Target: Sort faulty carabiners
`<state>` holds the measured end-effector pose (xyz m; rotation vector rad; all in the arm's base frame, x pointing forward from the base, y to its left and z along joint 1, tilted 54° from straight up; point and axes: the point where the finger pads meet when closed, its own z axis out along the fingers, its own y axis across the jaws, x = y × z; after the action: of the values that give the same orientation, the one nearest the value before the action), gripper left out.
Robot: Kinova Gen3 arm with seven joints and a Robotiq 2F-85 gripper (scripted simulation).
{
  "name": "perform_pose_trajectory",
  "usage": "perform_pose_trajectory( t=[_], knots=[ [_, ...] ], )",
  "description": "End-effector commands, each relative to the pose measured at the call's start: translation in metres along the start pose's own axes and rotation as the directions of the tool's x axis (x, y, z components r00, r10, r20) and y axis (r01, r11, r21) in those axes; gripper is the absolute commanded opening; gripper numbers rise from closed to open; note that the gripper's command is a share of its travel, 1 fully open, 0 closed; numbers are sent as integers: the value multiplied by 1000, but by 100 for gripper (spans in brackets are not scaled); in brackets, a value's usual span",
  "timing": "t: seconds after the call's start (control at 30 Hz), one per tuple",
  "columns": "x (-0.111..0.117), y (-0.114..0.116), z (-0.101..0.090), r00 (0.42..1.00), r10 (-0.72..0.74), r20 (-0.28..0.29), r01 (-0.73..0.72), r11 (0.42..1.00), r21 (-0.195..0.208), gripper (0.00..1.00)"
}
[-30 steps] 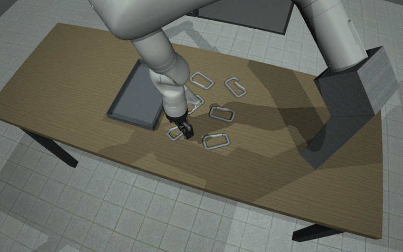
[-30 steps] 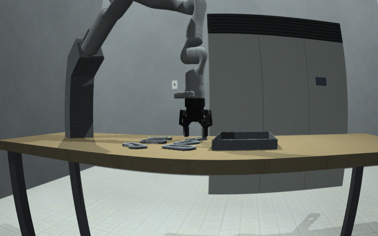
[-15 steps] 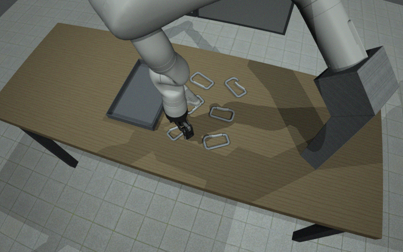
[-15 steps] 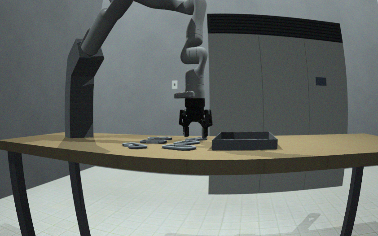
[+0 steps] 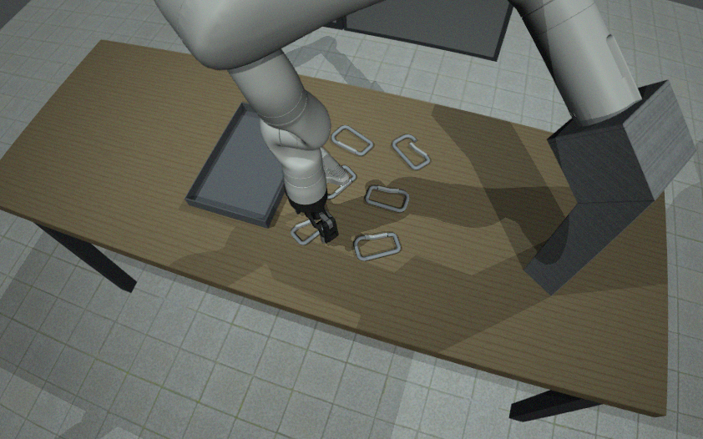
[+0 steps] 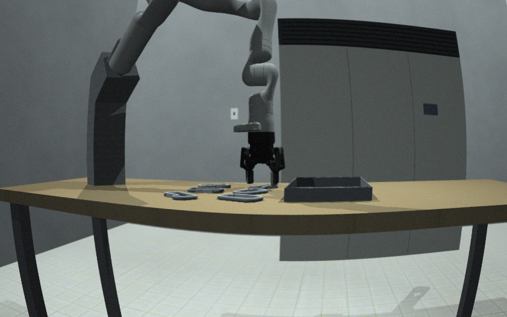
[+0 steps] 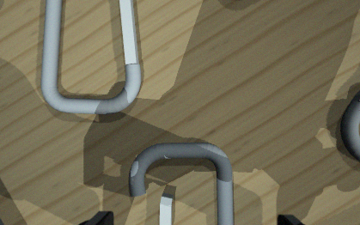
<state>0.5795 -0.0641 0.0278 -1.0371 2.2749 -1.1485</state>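
Note:
My gripper [image 5: 328, 237] [image 6: 262, 181] [image 7: 196, 220] is open and empty, with its fingertips above and on either side of a grey carabiner [image 5: 296, 239] [image 7: 225, 197]. In the wrist view that carabiner's pale gate [image 7: 166, 210] stands inward, apart from the hook end; its lower part is out of frame. Another carabiner [image 5: 402, 156] [image 6: 184, 198], farthest from the tray, also has its gate standing inward. The carabiner [image 7: 51, 51] at upper left in the wrist view shows its gate end meeting the frame. The grey tray [image 5: 229, 213] [image 6: 327, 194] stands beside the gripper; the arm hides part of its inside.
Other carabiners lie on the table: one at the back [image 5: 360, 135], one in the middle [image 5: 386, 207], one toward the front [image 5: 381, 256] and one partly behind the wrist camera [image 5: 343, 188]. The robot's pedestal [image 5: 605, 179] [image 6: 109, 141] stands at the opposite end from the tray.

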Motion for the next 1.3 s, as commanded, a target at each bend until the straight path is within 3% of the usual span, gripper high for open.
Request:
perform_pose_trajectory(
  t=[0.0, 0.13, 0.17, 0.37, 1.27],
  knots=[
    [-1, 0, 0, 1000, 0, 1, 0, 1000, 0, 100],
    [-1, 0, 0, 1000, 0, 1, 0, 1000, 0, 100],
    [0, 1, -70, 1000, -2, -12, 2, 1000, 0, 100],
    [1, 1, -82, 1000, -2, -12, 2, 1000, 0, 100],
    [1, 1, -83, 1000, -1, -13, 1, 1000, 0, 100]
  ],
)
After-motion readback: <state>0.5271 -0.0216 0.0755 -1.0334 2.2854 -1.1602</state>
